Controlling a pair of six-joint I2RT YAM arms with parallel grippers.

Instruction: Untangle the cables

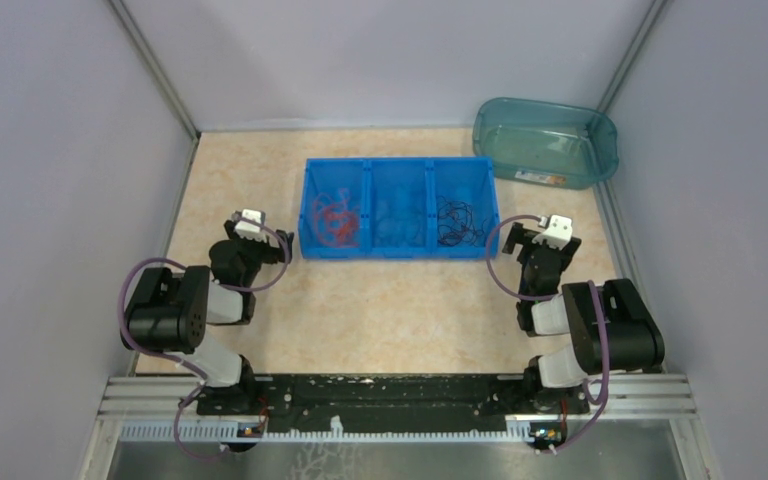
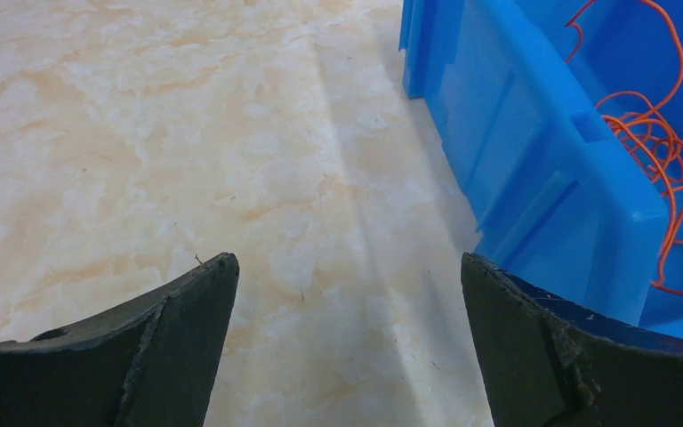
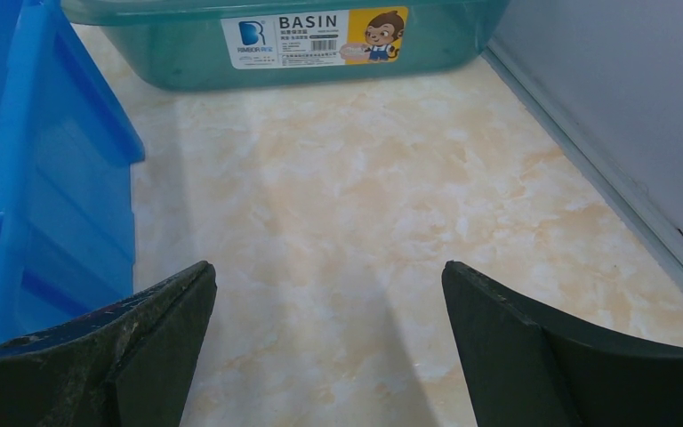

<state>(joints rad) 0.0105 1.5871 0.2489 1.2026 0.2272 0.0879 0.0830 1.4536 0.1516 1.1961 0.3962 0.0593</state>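
The left gripper (image 2: 347, 267) and right gripper (image 3: 329, 271) stood spread wide, holding nothing, one at each end of the blue bin (image 1: 397, 162). Its compartments held orange-red cables (image 1: 335, 215) left, blue cables (image 1: 397, 217) middle, black cables (image 1: 457, 220) right. A teal basin (image 1: 520, 165) sat at the table's (image 1: 400, 300) far right corner.
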